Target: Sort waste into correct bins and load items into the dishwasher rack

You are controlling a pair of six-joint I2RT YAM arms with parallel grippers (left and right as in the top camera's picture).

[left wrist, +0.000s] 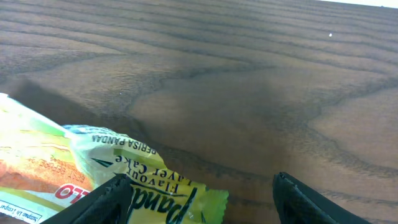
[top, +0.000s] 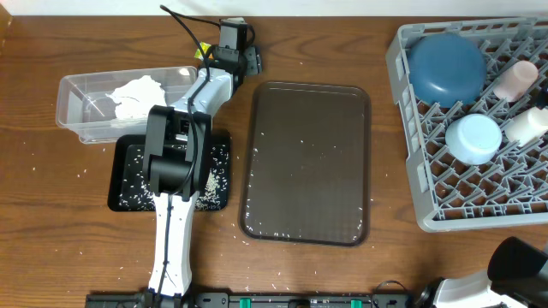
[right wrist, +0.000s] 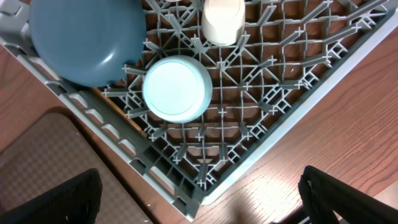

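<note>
Two claws stand with jaws wide apart, neither holding anything. The left gripper (left wrist: 200, 182) sits low over bare wood. The snack wrapper (left wrist: 124, 171) lies flat by the finger at the left of the wrist view, its green end reaching into the gap between the fingers; whether it touches that finger I cannot tell. The right gripper (right wrist: 200, 174) hangs above a corner of the dishwasher rack (right wrist: 261, 158). Just ahead of it sits the small light-blue bowl (right wrist: 177, 88), with the large dark-blue bowl (right wrist: 87, 40) beyond to the left and the white cup (right wrist: 222, 22) beyond to the right.
</note>
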